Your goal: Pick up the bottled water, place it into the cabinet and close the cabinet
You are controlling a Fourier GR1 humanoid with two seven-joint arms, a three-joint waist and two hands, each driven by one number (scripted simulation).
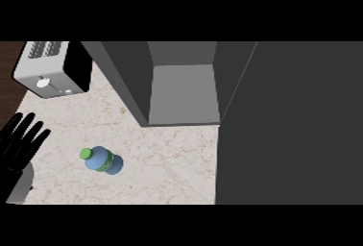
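The right hand shows nowhere in the head view, and the whole right side of the frame is filled by a broad dark grey panel, the open cabinet door [291,125], which hides whatever lies under it. The cabinet [183,86] sits at the upper middle, its interior a paler grey recess with dark walls on either side; its top is cut off by the frame's edge. At the upper left a silver and black toaster [51,68] stands partly out of frame, only its lower portion visible, with a round knob on its front.

The left hand [20,144] comes in at the far left edge, fingers straight and spread, pointing toward the top of the frame, holding nothing. Its forearm is mostly cut off at the lower left corner, so its angle is hard to make out.

The bottled water [102,161] stands upright on the pale marbled counter [170,163] at the lower left of the frame, blue with a green cap and green band, cap on top. It stands near the left hand but apart from it, and well below the cabinet opening.
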